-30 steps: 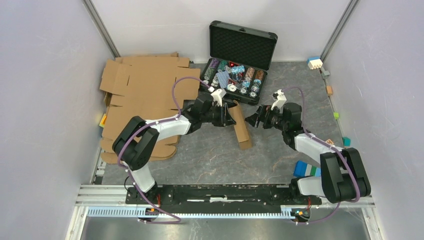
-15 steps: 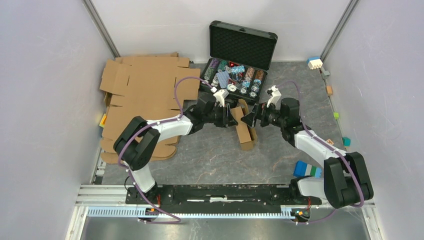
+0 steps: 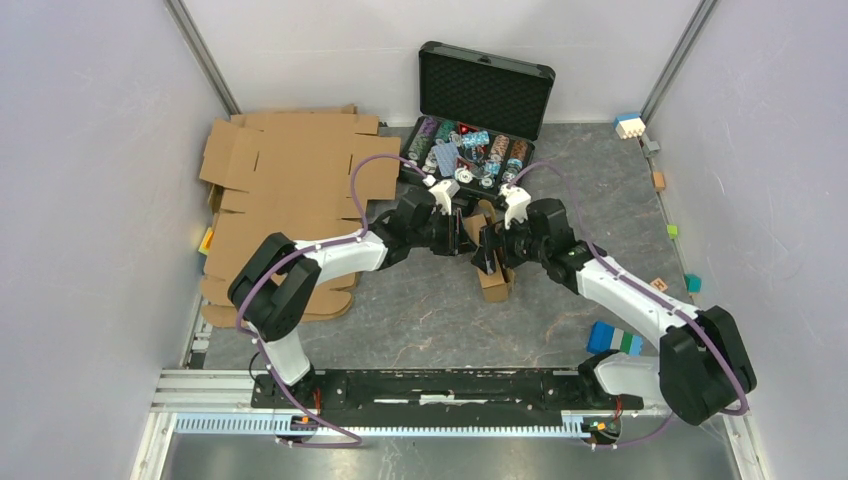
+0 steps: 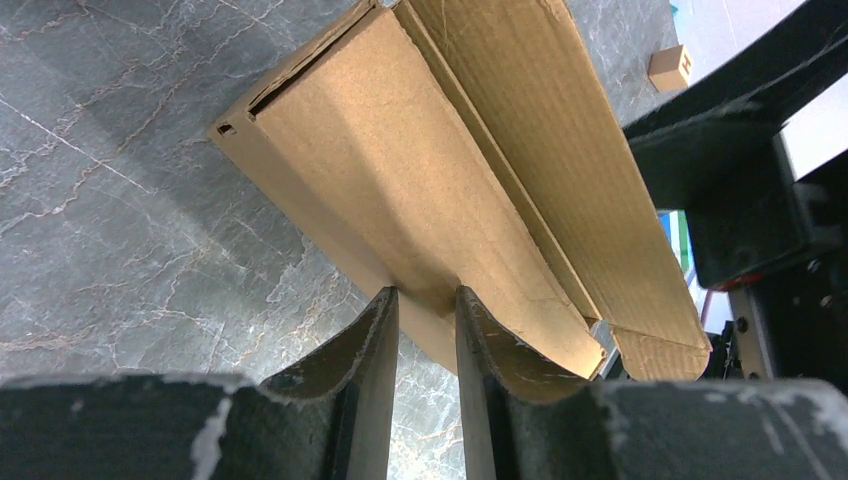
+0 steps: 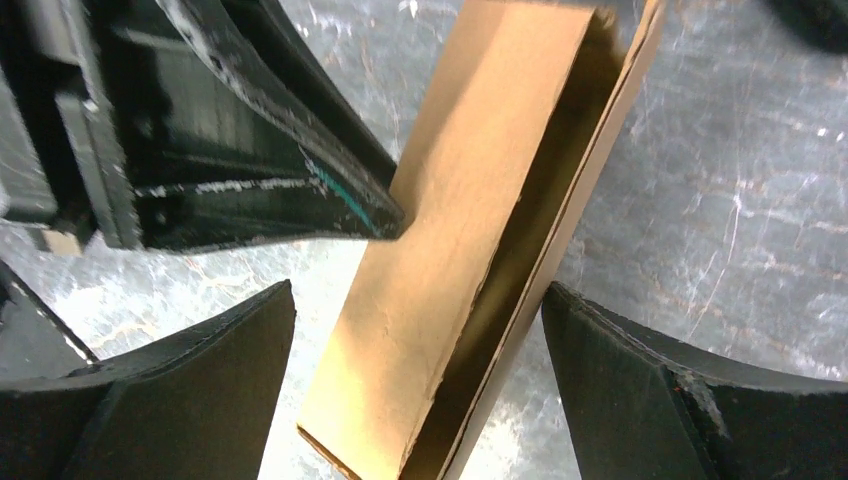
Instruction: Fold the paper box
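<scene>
From the near edge, the left arm reaches toward 1 o'clock and the right arm bends toward 10 o'clock; they meet mid-table (image 3: 420, 315). The left gripper (image 4: 425, 300) presses its fingertips against one long wall of the paper box (image 4: 400, 170). The right gripper (image 5: 418, 300) is spread wide and straddles the box without touching it. The box is a narrow brown carton, partly folded, with one side gaping, and it lies from 11 to 5 o'clock. A chip case (image 3: 470, 150) sits beyond at 12 o'clock.

Right gripper (image 3: 486, 250) comes in from well right of the paper box (image 3: 493, 283) and now straddles its middle, jaws wide, one finger (image 5: 200, 390) on each side, clear of both walls. The right arm stretches further toward the box. The box's middle is now partly hidden under the right gripper.
</scene>
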You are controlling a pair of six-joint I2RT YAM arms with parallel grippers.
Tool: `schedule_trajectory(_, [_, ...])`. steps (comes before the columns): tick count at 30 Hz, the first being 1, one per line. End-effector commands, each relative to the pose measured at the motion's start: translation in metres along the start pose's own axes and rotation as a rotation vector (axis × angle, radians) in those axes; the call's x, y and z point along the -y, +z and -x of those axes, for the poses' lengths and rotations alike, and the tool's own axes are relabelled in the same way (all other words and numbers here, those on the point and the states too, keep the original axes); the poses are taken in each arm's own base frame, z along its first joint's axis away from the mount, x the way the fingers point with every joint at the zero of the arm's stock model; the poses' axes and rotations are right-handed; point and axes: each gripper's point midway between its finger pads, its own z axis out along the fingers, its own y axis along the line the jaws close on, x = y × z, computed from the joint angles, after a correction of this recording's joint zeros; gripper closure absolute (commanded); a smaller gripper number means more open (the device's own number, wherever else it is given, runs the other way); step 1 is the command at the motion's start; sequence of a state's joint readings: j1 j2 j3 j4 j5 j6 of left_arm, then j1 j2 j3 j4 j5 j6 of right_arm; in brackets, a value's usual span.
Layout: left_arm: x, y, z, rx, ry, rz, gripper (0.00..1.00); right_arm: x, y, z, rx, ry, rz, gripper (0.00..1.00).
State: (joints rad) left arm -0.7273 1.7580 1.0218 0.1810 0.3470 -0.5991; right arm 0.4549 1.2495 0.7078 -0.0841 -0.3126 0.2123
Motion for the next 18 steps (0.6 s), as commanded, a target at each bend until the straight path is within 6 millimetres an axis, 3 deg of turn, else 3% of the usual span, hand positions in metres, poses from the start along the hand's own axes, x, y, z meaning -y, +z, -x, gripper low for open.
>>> schedule_trajectory(1, [0.002,0.006,0.000,-0.003,-0.028,0.022,0.66,0.001,-0.008,-0.008,-0.060,-0.062,-0.078,0.02])
schedule_trajectory(9, [0.010,0.008,-0.002,0.020,-0.036,0.043,0.67,-0.008,-0.005,-0.019,-0.115,-0.105,-0.171,0.02])
schedule_trajectory(13, [0.012,0.007,0.001,0.040,-0.047,0.043,0.67,-0.002,-0.006,-0.021,-0.140,-0.133,-0.256,0.02])
schedule_trajectory(18, [0.008,-0.004,0.005,0.057,-0.020,0.077,0.65,0.003,-0.013,-0.017,-0.130,-0.157,-0.285,0.23])
